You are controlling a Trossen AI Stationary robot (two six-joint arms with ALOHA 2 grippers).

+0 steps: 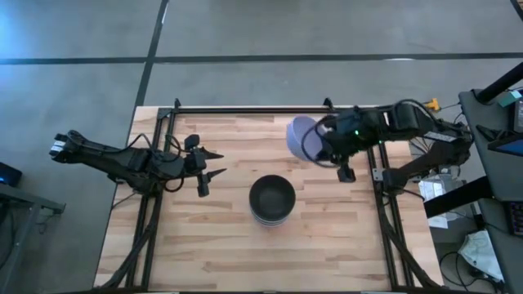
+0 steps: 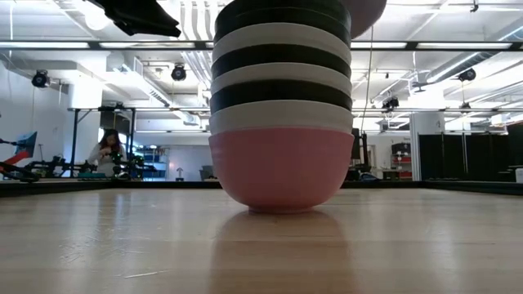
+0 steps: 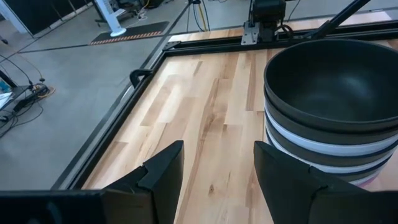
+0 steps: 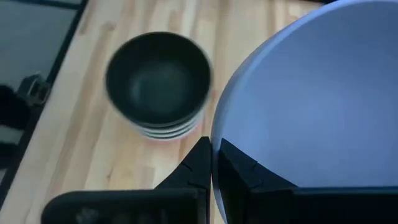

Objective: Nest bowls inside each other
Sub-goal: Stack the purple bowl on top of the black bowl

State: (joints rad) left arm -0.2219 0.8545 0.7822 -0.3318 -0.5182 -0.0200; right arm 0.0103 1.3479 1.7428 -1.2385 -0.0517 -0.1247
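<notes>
A stack of bowls (image 1: 271, 198) stands at the table's middle, resting on the base of a pink bowl (image 2: 280, 167). White and black bowls alternate above it, with a black one (image 3: 336, 74) on top. A lavender bowl (image 1: 301, 136) hangs in the air toward the far right, and my right gripper (image 1: 321, 141) is shut on it. My left gripper (image 1: 215, 163) waits open to the left of the stack, with nothing between its fingers (image 3: 163, 177). My right gripper pinches the lavender bowl's rim (image 4: 214, 134), one finger (image 4: 239, 171) inside the bowl and the other (image 4: 198, 167) outside. The fingers slant down from the table's right side. The bowl is lifted clear of the table and tilted.
Black frame rails (image 1: 245, 109) run along the table's far edge and down both sides. Bare wood lies around the stack and toward the near edge (image 1: 270, 261). Beyond the table a person (image 2: 106, 151) sits far back in the room.
</notes>
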